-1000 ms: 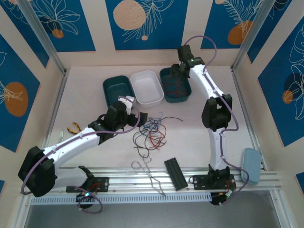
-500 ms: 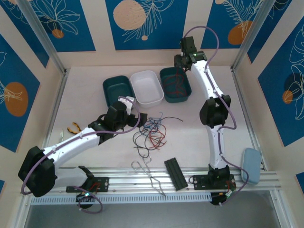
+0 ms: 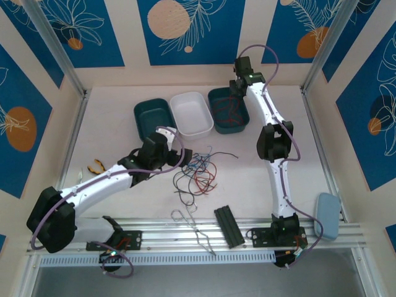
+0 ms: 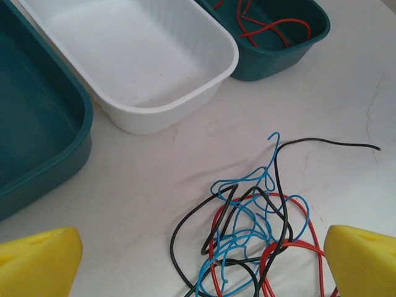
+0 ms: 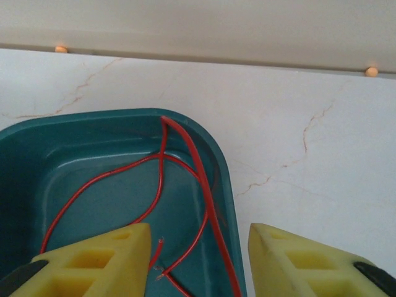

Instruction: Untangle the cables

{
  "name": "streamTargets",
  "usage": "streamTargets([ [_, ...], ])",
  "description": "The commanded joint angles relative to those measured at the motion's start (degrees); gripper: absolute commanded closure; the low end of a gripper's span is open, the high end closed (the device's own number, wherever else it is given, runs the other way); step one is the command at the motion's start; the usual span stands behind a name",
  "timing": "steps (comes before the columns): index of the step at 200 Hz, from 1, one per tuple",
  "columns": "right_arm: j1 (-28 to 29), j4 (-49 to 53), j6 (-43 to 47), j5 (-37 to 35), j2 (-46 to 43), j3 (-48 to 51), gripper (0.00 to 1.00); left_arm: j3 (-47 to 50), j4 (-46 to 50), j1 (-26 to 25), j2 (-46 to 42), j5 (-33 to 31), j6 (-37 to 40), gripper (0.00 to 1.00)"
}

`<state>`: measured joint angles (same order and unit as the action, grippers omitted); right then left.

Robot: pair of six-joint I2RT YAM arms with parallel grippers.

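A tangle of red, blue and black cables (image 3: 198,170) lies on the table in front of the trays; in the left wrist view the cables (image 4: 253,229) spread between and beyond the yellow fingers (image 4: 43,263). My left gripper (image 3: 177,153) (image 4: 203,250) is open just left of the tangle, holding nothing. Red cables (image 3: 232,111) (image 5: 192,161) lie loose in the right teal tray (image 3: 218,120) (image 5: 37,161). My right gripper (image 3: 240,81) (image 5: 199,247) hovers open above that tray's far right corner, with its fingers (image 5: 114,257) astride the rim.
A white tray (image 3: 192,113) and a second teal tray (image 3: 153,117) stand left of the right teal tray. Metal tongs (image 3: 195,229) and a black bar (image 3: 228,226) lie near the front rail. Orange pliers (image 3: 96,166) sit at the left and a pale blue case (image 3: 327,215) at the right.
My right gripper has drawn back from the teal tray towards its far end. The left arm has shifted only slightly beside the tangle.
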<state>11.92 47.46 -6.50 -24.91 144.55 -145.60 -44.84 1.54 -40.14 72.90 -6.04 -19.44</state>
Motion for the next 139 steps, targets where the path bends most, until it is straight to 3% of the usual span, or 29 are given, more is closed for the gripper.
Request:
streamTargets([
  [1,0.07,-0.86,0.17,-0.03,1.57,-1.18,0.57,-2.26,0.56,-0.18,0.84,0.34,0.54,0.0],
  [38,-0.07,-1.97,0.13,-0.43,2.29,-1.19,0.67,-2.62,0.73,-0.06,1.66,0.2,0.63,0.0],
  [100,0.28,-1.4,-0.68,0.66,2.14,-1.72,1.0,-2.97,0.52,0.06,2.5,0.24,0.63,0.0],
  [139,1.91,2.65,-4.6,3.64,-1.33,1.21,1.0,-2.98,0.48,0.04,2.59,0.59,0.57,0.0],
])
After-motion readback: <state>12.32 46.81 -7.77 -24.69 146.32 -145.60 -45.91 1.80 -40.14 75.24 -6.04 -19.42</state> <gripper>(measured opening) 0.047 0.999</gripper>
